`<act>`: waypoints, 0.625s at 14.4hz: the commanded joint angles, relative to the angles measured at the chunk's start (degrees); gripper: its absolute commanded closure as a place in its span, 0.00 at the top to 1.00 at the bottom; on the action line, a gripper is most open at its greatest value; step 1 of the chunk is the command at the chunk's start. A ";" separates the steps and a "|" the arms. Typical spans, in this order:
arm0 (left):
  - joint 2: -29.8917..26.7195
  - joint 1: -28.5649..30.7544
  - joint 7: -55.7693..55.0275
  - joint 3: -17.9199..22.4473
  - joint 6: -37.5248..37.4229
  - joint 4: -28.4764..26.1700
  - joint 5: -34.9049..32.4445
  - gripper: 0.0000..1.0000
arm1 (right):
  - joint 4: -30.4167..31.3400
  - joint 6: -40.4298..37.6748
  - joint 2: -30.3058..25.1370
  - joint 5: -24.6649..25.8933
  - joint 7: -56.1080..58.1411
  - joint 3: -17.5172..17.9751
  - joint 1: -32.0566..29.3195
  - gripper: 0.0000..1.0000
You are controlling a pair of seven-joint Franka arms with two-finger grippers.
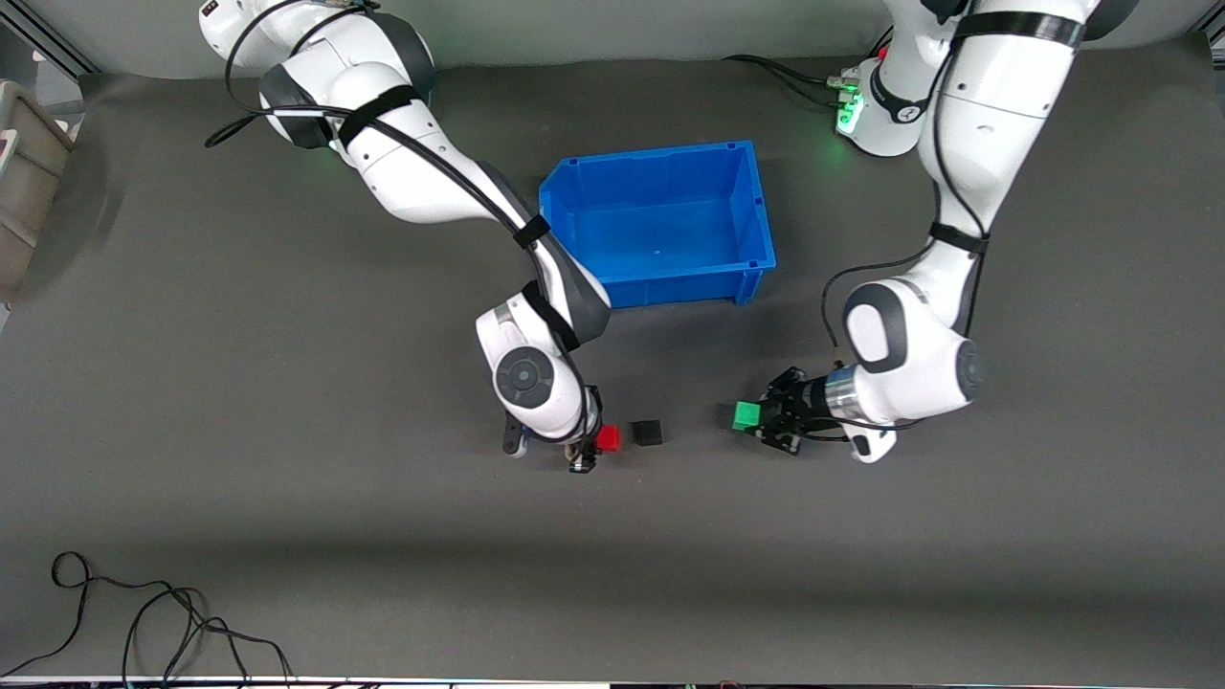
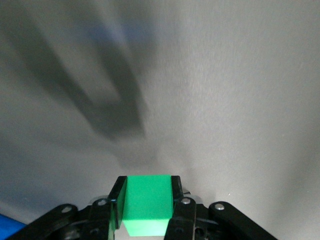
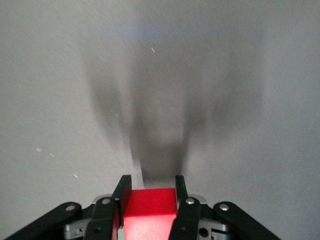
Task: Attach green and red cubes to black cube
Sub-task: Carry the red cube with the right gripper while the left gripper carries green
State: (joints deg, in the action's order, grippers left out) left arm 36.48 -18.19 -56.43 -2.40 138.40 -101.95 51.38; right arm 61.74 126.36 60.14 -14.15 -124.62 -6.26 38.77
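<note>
Two white arms reach over a table [image 1: 287, 536] covered in dark grey, matte, faintly fibrous cloth; a pale wall strip runs along the top of the front view, a beige box [image 1: 24, 182] sits at nine o'clock and loose black cable [image 1: 144, 622] curls at seven o'clock. A glossy blue plastic bin [image 1: 660, 225] with straight walls stands near the centre. The black cube [image 1: 648, 433], matte and sharp-edged, rests on the cloth at six o'clock from the bin. The right gripper [image 1: 598, 442] clamps the red cube [image 1: 608, 438] just beside the black cube, toward the right arm's end. The left gripper [image 1: 756, 418] grips the green cube [image 1: 746, 415], apart from the black cube toward the left arm's end.

Left wrist view: black fingers [image 2: 176, 192] pinch the smooth green cube [image 2: 146, 205] above shadowed grey cloth.

Right wrist view: black fingers [image 3: 121, 192] squeeze the red cube [image 3: 150, 210] above its blurred shadow.
</note>
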 commanded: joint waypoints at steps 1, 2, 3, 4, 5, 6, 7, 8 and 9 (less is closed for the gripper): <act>2.45 -3.07 -3.85 0.56 2.84 3.06 0.73 0.15 | -2.50 0.64 1.91 1.14 -2.47 -0.50 1.84 0.00; 3.41 -3.69 -5.35 0.56 2.84 4.81 0.82 0.15 | -2.50 0.64 2.00 1.14 -2.47 -0.50 2.10 0.00; 4.47 -4.04 -6.93 0.64 2.84 6.40 0.74 0.15 | -2.50 0.64 2.52 1.23 -2.47 -0.50 2.28 0.00; 5.17 -4.13 -7.90 0.64 2.84 7.46 0.65 0.15 | -2.59 0.64 2.96 1.23 -2.47 -0.59 2.80 0.00; 5.70 -4.66 -8.00 0.64 2.84 7.90 0.73 0.15 | -2.59 0.64 3.23 1.32 -2.47 -0.77 3.24 0.00; 5.97 -4.83 -8.00 0.64 3.19 7.99 0.73 0.15 | -2.50 0.64 3.23 1.32 -2.47 -0.77 3.25 0.00; 6.32 -4.84 -8.00 0.64 3.98 8.08 0.73 0.15 | -2.41 0.73 3.23 1.32 -2.47 -0.77 3.25 0.00; 6.67 -4.92 -8.00 0.64 4.07 8.17 0.65 0.15 | -2.41 0.73 3.23 1.32 -2.47 -0.77 3.25 0.00; 6.85 -4.92 -8.00 0.64 3.99 8.43 0.56 0.15 | -2.50 0.73 3.23 1.32 -2.38 -0.77 3.25 0.00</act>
State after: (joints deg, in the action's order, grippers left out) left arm 42.00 -22.06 -63.06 -2.51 141.89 -95.34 51.65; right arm 61.40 127.13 61.99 -13.82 -125.17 -6.33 41.39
